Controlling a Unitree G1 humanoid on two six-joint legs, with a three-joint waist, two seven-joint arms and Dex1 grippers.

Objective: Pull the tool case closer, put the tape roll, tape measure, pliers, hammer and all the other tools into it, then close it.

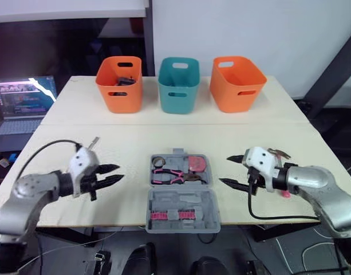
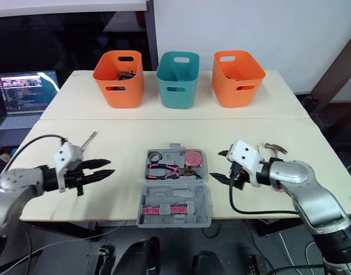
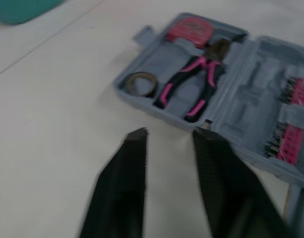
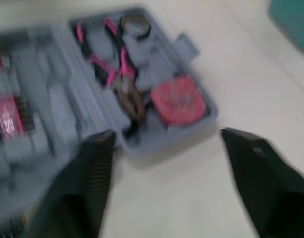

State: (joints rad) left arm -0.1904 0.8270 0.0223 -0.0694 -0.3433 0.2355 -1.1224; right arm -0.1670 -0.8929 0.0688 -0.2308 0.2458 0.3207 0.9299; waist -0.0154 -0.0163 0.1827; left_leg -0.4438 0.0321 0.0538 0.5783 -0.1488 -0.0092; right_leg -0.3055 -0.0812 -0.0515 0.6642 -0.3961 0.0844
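The grey tool case point(image 1: 182, 200) lies open at the table's front centre. Its far half holds the tape roll point(image 1: 158, 161), the pink-handled pliers point(image 1: 172, 175) and the red tape measure point(image 1: 196, 164). The near half carries pink bit strips point(image 1: 172, 216). My left gripper point(image 1: 119, 172) hovers open left of the case, nothing between its fingers. Open too, my right gripper point(image 1: 225, 169) sits just right of the case. The hammer point(image 1: 278, 153) lies behind my right wrist, partly hidden by the arm. A slim metal tool point(image 1: 94, 141) rests behind my left wrist.
Three bins stand along the back: an orange bin point(image 1: 120, 84) with dark items inside, a teal bin point(image 1: 178, 86) and another orange bin point(image 1: 237, 83). A laptop point(image 1: 23, 103) sits off the table's left side. The case's near edge is close to the table front.
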